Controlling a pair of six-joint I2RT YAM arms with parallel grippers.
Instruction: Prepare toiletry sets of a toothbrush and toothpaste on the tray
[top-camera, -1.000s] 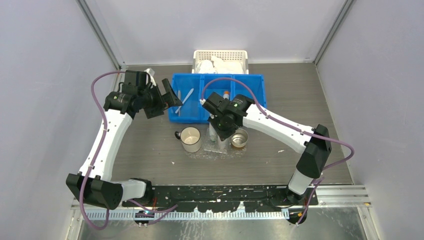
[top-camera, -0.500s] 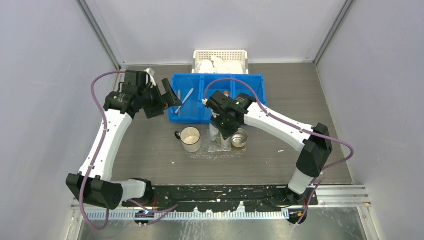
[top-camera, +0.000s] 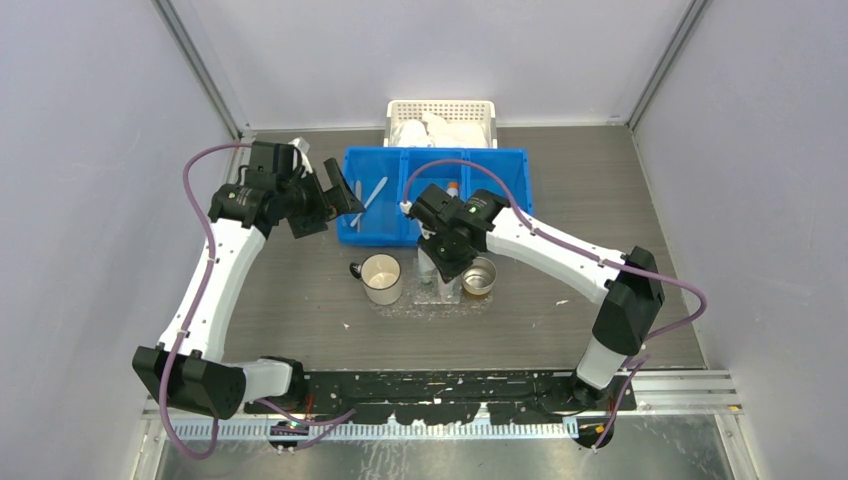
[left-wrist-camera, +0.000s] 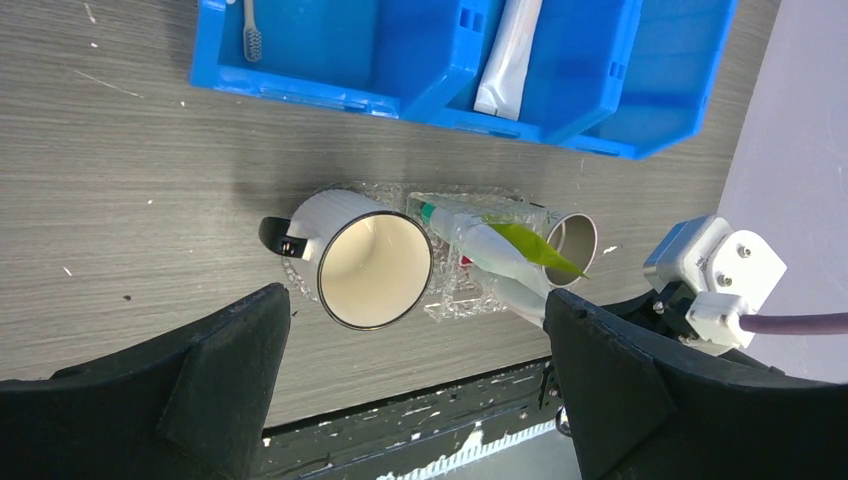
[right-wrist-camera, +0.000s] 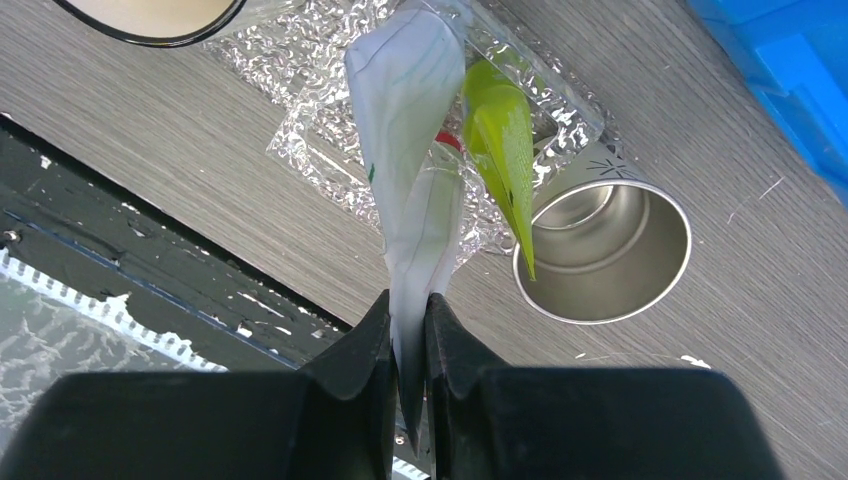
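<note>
Right pincer (right-wrist-camera: 408, 305) clamps the flat end of a white toothpaste (right-wrist-camera: 410, 120) above the clear tray (right-wrist-camera: 300, 130), between a white mug (left-wrist-camera: 375, 270) and steel cup (right-wrist-camera: 600, 250); left pincer (left-wrist-camera: 415, 300) gapes open over the tabletop (left-wrist-camera: 120, 180).

Toothbrush (left-wrist-camera: 252, 38) handle beyond top edge

My gripper (left-wrist-camera: 415, 320), jaws spread, above: mug (left-wrist-camera: 375, 270) beside tray (left-wrist-camera: 455, 298), toothpaste (left-wrist-camera: 480, 248) beside it, steel cup (left-wrist-camera: 572, 240), blue bin (left-wrist-camera: 430, 55) with toothbrush (left-wrist-camera: 252, 35).
</note>
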